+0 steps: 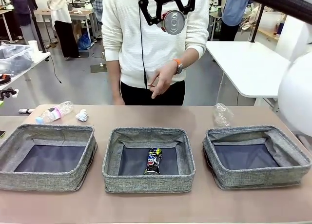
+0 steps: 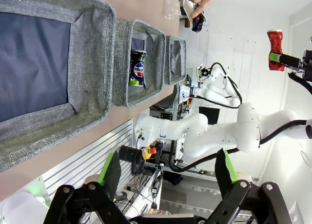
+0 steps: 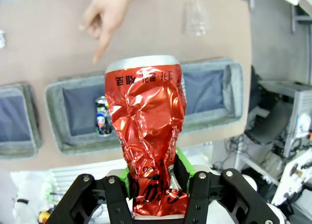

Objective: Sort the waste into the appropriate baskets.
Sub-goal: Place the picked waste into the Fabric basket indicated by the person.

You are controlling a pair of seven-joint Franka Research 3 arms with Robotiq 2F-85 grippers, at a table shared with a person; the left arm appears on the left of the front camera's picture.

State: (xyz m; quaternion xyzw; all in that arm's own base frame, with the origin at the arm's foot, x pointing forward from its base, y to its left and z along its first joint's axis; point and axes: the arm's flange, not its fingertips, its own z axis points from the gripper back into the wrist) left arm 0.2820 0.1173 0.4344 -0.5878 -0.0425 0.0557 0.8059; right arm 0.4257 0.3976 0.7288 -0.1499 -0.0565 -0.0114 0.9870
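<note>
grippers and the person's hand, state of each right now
Left gripper: open, empty.
Right gripper: shut on the crushed red can.
Person's hand: empty, index finger pointing.

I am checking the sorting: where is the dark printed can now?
In the front view the dark printed can lies on the dark bottom of the middle basket, about in its centre.

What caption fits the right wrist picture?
Right gripper holds a crushed red can over the table; a dark can lies in the middle basket; a hand points.
</note>
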